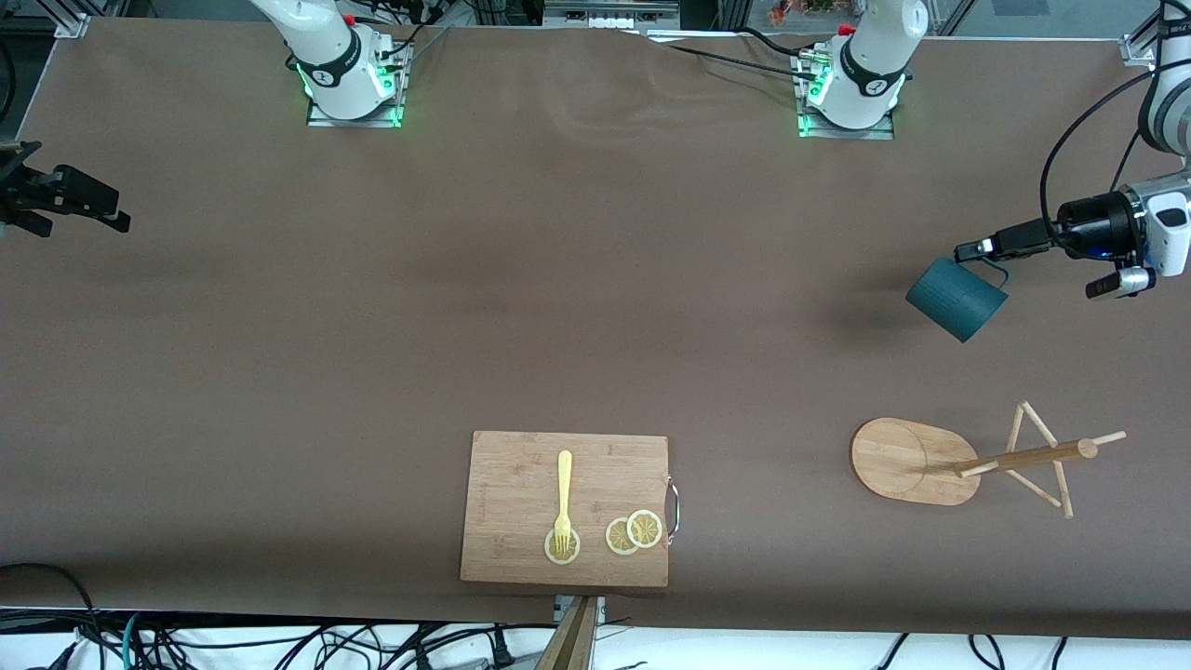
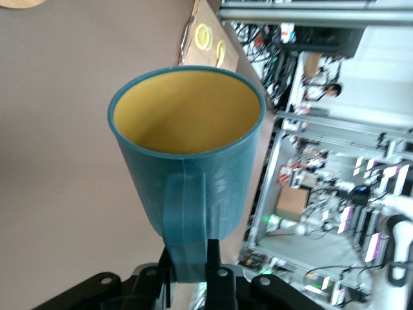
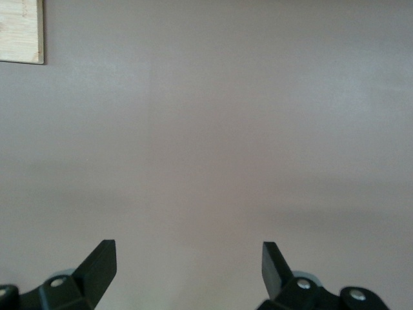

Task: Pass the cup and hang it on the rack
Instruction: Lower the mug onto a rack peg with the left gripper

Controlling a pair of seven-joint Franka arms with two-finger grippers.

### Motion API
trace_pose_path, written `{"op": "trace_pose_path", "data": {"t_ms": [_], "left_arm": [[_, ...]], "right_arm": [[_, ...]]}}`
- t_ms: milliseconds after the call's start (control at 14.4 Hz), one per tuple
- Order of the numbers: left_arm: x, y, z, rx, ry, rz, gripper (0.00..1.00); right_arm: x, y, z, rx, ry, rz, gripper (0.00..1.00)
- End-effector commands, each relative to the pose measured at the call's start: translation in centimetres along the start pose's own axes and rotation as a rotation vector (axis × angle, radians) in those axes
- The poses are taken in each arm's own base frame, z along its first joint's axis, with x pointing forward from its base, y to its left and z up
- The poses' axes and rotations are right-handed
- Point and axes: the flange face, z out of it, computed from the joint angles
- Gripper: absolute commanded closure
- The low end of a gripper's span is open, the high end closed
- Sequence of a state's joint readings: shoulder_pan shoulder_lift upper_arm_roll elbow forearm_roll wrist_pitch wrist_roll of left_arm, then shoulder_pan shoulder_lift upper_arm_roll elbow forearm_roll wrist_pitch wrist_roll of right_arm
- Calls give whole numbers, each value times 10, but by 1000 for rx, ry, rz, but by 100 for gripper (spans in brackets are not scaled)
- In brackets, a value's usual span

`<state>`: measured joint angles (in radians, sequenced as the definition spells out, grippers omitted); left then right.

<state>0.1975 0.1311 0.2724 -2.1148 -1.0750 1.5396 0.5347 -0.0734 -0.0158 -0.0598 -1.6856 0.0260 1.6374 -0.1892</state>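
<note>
Left gripper [image 1: 972, 249] clamped, right gripper [image 1: 116, 216] agape

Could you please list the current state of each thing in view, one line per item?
cup: held in the air by its handle, tilted, over the table at the left arm's end.
left gripper: shut on the cup's handle.
right gripper: open, holding nothing, waiting over the right arm's end of the table.
rack: upright on its base, pegs bare.
cutting board: flat, carrying a fork and lemon slices.
</note>
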Motion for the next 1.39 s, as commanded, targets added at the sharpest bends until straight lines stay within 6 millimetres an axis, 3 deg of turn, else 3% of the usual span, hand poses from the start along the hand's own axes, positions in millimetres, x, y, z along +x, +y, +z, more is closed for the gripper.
{"op": "trace_pose_path", "data": {"t_ms": [0, 418, 627, 835, 1044, 1323], "left_arm": [[21, -8, 0, -83, 27, -39, 100], [58, -3, -3, -144, 68, -23, 100], [75, -20, -5, -173, 93, -45, 100], [96, -24, -8, -204, 97, -37, 100], [103, -48, -7, -277, 111, -76, 100], [116, -56, -13, -327, 109, -71, 100]], "right_arm": [[2, 5, -3, 0, -7, 8, 0], [2, 4, -2, 1, -9, 7, 0], [2, 4, -2, 1, -9, 7, 0], [2, 4, -2, 1, -9, 7, 0], [2, 4, -2, 3, -8, 8, 0], [1, 6, -2, 3, -8, 11, 0]]}}
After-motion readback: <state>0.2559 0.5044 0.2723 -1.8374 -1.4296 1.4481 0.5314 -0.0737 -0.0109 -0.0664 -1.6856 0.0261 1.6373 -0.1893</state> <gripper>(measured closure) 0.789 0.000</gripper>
